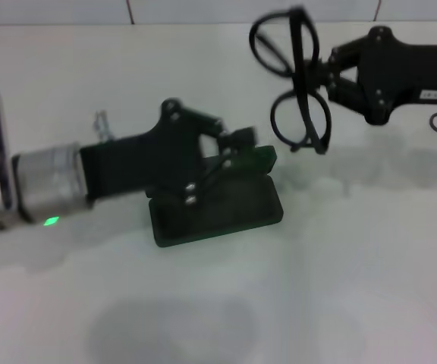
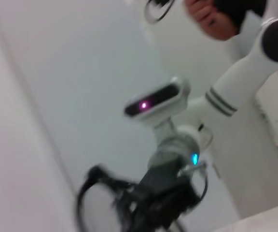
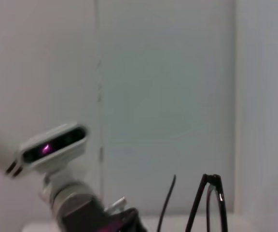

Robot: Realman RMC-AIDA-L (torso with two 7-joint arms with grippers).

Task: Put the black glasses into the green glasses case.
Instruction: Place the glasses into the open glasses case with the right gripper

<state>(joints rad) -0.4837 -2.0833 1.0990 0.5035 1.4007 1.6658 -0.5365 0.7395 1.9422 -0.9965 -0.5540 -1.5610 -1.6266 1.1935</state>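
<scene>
Glasses are not in yet. The right gripper [image 1: 326,76] has its fingers clamped on the black glasses [image 1: 294,83], up in the air beside the green glasses case [image 1: 217,206]. The left gripper [image 1: 230,150] is at the case lid; its fingers are together.

We see thin black-framed glasses [image 1: 298,83] with clear lenses, held in the matte black right pincer [image 1: 326,76]. Dark green oblong hard case [image 1: 217,203], darker lining; matte black left pincer [image 1: 237,148] over its lid, silver-grey wrist section with a small green light. Plain white surface [image 1: 355,265], faint grey shadows. Wrist views: white camera housings with magenta lights, a cyan light on the right wrist.
</scene>
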